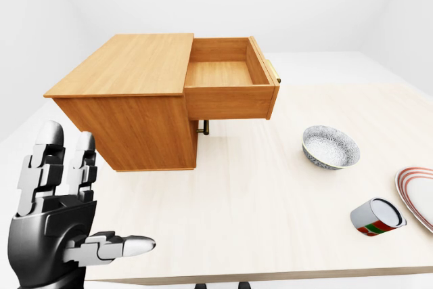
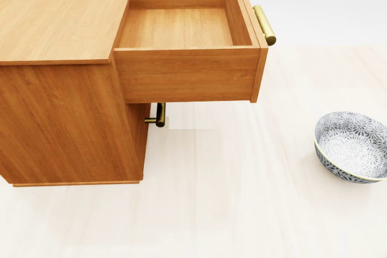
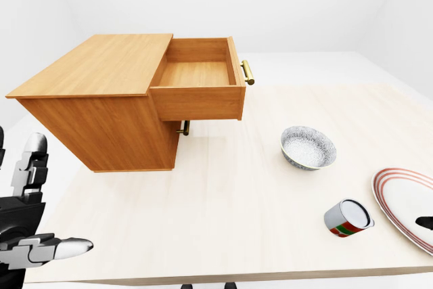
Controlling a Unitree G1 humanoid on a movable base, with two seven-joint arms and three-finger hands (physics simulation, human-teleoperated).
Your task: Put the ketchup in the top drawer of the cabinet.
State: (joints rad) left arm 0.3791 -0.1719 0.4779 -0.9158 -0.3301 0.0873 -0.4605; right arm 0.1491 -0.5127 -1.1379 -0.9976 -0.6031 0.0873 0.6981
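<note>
Left-eye view has my left hand [image 1: 64, 231] raised at the bottom left corner, fingers [image 1: 42, 167] spread wide and holding nothing. Up and to the right of it stands the cabinet [image 1: 132, 109] on the table [image 1: 257, 208], top drawer [image 1: 226, 86] pulled out. Farther right sits a patterned bowl [image 1: 329, 147], then a tipped can [image 1: 375, 216] beside a striped plate [image 1: 416, 194] (no ketchup shows anywhere). My right hand is out of sight but for a fingertip in the right-eye view.
</note>
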